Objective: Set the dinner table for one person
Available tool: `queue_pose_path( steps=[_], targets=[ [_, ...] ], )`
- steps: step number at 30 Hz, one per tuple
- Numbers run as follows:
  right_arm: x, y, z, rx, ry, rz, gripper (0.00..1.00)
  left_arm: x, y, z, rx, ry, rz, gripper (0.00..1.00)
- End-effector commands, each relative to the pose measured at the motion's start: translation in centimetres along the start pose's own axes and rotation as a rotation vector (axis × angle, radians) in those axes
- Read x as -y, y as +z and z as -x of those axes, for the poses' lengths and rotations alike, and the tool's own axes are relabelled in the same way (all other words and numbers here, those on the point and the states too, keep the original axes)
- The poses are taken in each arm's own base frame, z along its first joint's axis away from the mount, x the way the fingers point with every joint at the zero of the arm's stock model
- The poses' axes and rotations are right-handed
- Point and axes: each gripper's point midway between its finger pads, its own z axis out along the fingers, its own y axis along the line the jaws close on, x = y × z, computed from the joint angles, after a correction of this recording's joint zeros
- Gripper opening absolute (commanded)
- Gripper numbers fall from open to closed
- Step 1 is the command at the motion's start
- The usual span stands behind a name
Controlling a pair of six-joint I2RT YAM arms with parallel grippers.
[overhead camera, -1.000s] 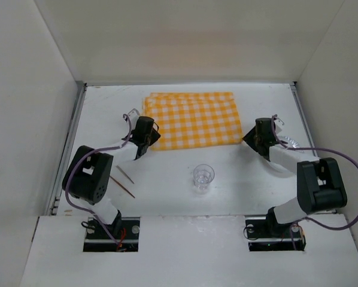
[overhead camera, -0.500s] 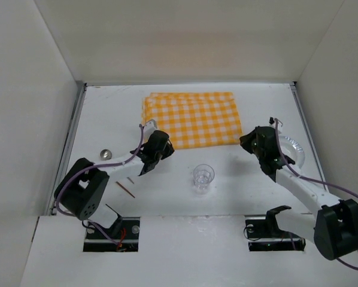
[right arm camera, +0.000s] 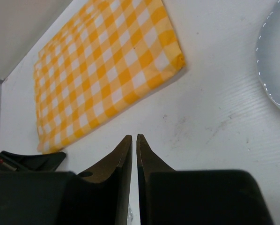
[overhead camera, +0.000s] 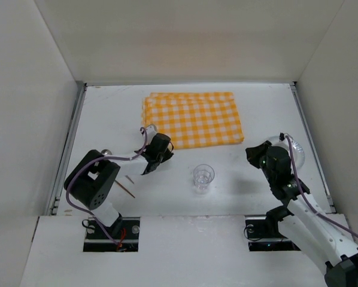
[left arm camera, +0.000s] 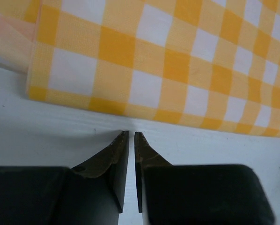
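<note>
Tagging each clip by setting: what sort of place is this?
Most likely a lab test cell, not a home: a white table boxed in by plain white panel walls, left arm and right arm bolted at its near edge, and few props: a checked cloth, a glass and a plate.

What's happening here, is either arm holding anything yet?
Neither arm holds anything. The left gripper, fingers together, is just short of the near edge of the checked cloth. The right gripper is shut too, over bare dinner table between cloth and plate. The glass stands alone nearer the arms.
</note>
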Motion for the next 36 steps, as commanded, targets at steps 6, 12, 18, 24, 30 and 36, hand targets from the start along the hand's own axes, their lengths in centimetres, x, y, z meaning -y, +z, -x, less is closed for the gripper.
queue_pose_path(
  steps=[6,12,18,24,30,36],
  targets=[
    [0.9,-0.6,-0.7,-0.024,-0.006,-0.033,0.15,-2.7,1.2,1.3,0.035,-0.025,0.072,0.1],
    [-0.6,-0.9,0.1,-0.018,0.01,-0.008,0.19,-2.8,0.8,2.6,0.074,-0.017,0.075,0.12],
    [-2.2,-1.6,1.7,0.005,0.012,0.015,0.26,-5.2,1.2,3.6,0.083,-0.049,0.124,0.12],
    [-2.7,-2.2,4.1,0.061,0.035,0.012,0.38,-5.7,0.3,5.0,0.113,-0.078,0.105,0.12],
    [1.1,-1.7,7.3,0.173,0.088,-0.156,0.58,-3.3,-3.3,5.2,0.147,-0.093,-0.025,0.25],
    [9.3,-3.3,8.3,0.277,0.21,-0.461,0.63,1.1,-8.8,7.8,0.303,-0.053,-0.244,0.47]
  ],
)
